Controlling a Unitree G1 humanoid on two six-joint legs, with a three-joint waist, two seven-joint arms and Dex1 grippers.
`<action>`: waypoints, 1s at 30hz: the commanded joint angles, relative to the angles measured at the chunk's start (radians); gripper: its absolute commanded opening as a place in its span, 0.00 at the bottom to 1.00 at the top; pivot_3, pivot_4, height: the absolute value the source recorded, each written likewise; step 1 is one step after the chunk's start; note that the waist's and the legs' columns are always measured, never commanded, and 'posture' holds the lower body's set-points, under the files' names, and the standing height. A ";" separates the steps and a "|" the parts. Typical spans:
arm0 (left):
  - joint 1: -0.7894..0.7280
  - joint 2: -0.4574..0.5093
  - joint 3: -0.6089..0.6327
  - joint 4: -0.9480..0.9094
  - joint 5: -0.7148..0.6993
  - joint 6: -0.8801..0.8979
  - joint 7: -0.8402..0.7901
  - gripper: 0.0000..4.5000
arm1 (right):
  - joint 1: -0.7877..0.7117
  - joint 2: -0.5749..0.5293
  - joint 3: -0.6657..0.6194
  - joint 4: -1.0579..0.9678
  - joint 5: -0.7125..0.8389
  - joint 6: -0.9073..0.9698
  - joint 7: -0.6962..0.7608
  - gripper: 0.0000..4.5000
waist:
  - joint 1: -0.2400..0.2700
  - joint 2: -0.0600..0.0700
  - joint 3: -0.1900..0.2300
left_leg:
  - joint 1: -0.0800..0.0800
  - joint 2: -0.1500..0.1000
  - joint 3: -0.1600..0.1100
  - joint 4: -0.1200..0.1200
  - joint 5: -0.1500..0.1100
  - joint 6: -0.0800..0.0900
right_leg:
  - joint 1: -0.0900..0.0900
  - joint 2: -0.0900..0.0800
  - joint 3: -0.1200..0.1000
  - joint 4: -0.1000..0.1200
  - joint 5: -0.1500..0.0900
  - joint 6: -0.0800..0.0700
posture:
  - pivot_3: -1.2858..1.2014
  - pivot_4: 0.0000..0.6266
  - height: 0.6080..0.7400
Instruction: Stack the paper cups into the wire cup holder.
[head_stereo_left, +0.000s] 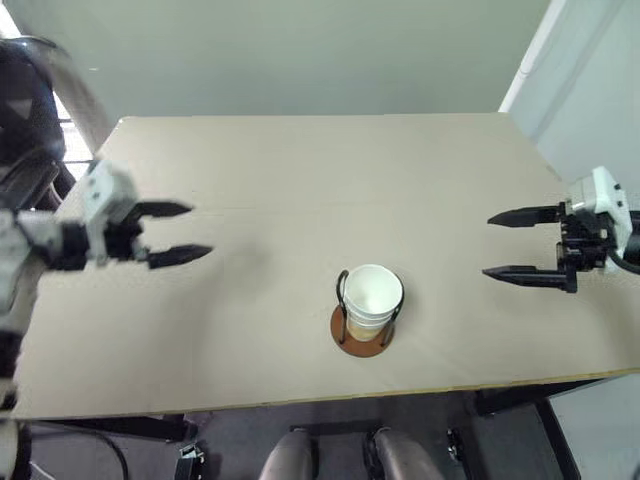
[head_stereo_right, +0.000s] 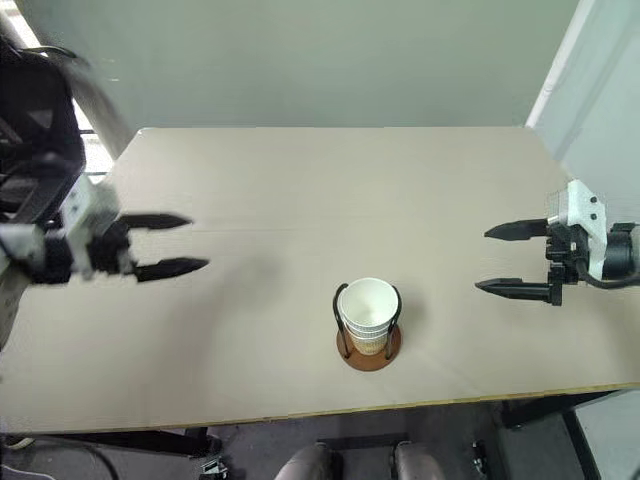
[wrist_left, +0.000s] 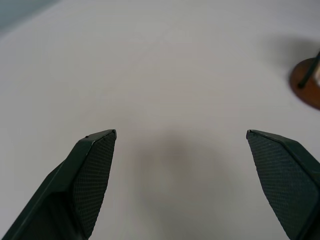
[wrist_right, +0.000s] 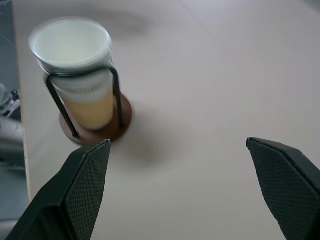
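The paper cups (head_stereo_left: 371, 297) stand nested in one stack inside the wire cup holder (head_stereo_left: 361, 337), near the table's front edge at the middle. The same stack of paper cups (wrist_right: 80, 75) and the holder's reddish-brown base (wrist_right: 120, 125) appear in the right wrist view. My left gripper (head_stereo_left: 190, 232) hovers over the table's left side, open and empty, well apart from the holder. My right gripper (head_stereo_left: 505, 245) hangs over the table's right side, open and empty, its fingers pointing toward the holder. The holder's base (wrist_left: 305, 85) peeks in at the edge of the left wrist view.
The beige table (head_stereo_left: 300, 180) stretches bare toward the wall behind the holder. Its front edge (head_stereo_left: 300, 400) runs just below the holder. A dark object (head_stereo_left: 25, 110) stands off the table's far left corner.
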 joint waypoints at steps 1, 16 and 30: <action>0.163 -0.049 0.229 -0.209 -0.036 0.082 0.110 0.99 | -0.081 0.039 0.062 0.045 -0.037 -0.041 0.061 1.00 | 0.000 0.000 0.000 | 0.000 0.000 0.001 0.001 0.000 0.000 | 0.000 0.000 0.000 0.001 0.000 0.000 | 0.52 0.24 1.00; 0.228 -0.111 0.382 -0.235 0.054 0.066 0.236 0.99 | -0.256 0.101 0.133 0.280 -0.177 -0.143 0.164 1.00 | 0.013 0.000 0.001 | 0.009 0.001 0.002 0.000 0.005 -0.007 | 0.000 0.000 0.001 0.011 0.005 -0.029 | 0.52 0.24 1.00; 0.058 -0.094 0.221 -0.179 0.031 0.098 0.105 0.99 | -0.218 0.061 0.099 0.254 -0.177 -0.128 0.161 1.00 | 0.010 -0.001 0.001 | 0.005 0.001 0.002 -0.006 0.005 -0.010 | -0.008 0.000 0.002 0.013 0.006 -0.030 | 0.52 0.24 1.00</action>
